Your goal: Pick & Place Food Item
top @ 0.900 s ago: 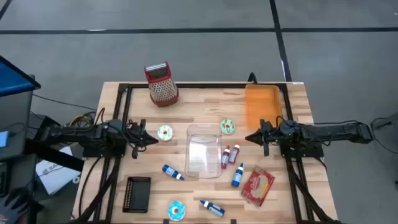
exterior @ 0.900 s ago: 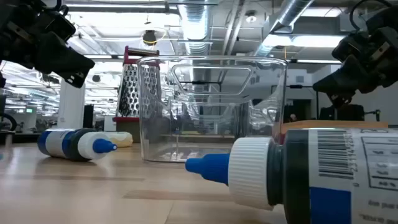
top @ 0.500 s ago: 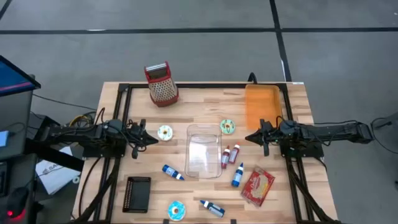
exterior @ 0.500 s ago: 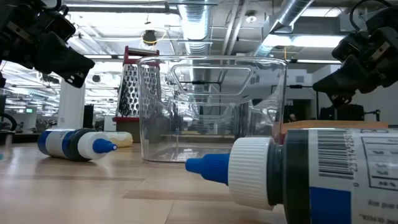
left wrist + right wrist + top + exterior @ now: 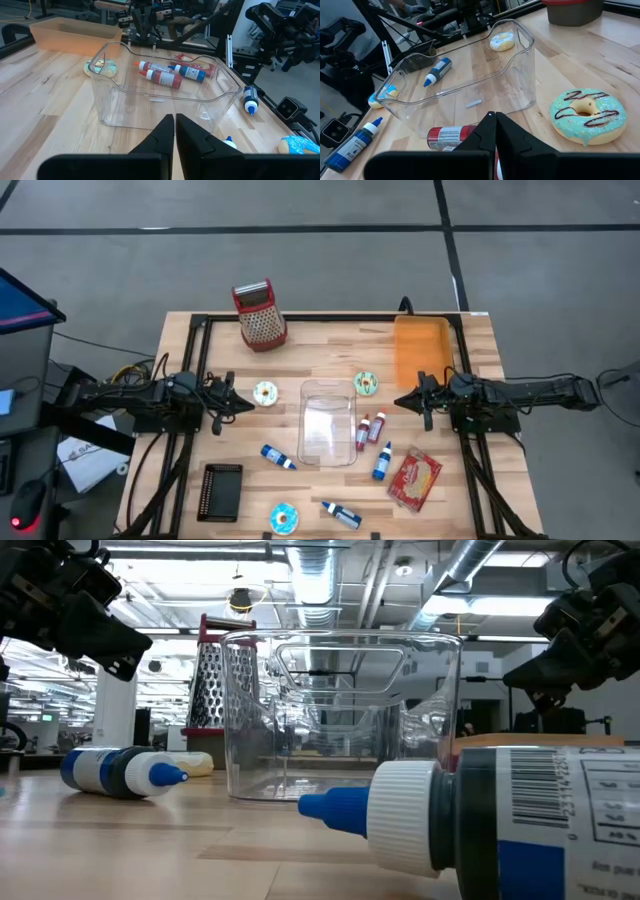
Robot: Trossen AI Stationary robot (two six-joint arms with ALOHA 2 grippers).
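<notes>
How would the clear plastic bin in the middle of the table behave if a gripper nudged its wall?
The clear plastic bin is empty and thin-walled, so probably light; it would likely slide on the smooth wooden table rather than tip, given its broad flat base. Its walls may flex slightly.

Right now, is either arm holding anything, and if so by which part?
Nothing is held. The left end effector and the right end effector are both shut on nothing, on either side of the clear bin.

The clear container sits mid-table, 1 donut left of it, another donut right, the grater behind.
</notes>
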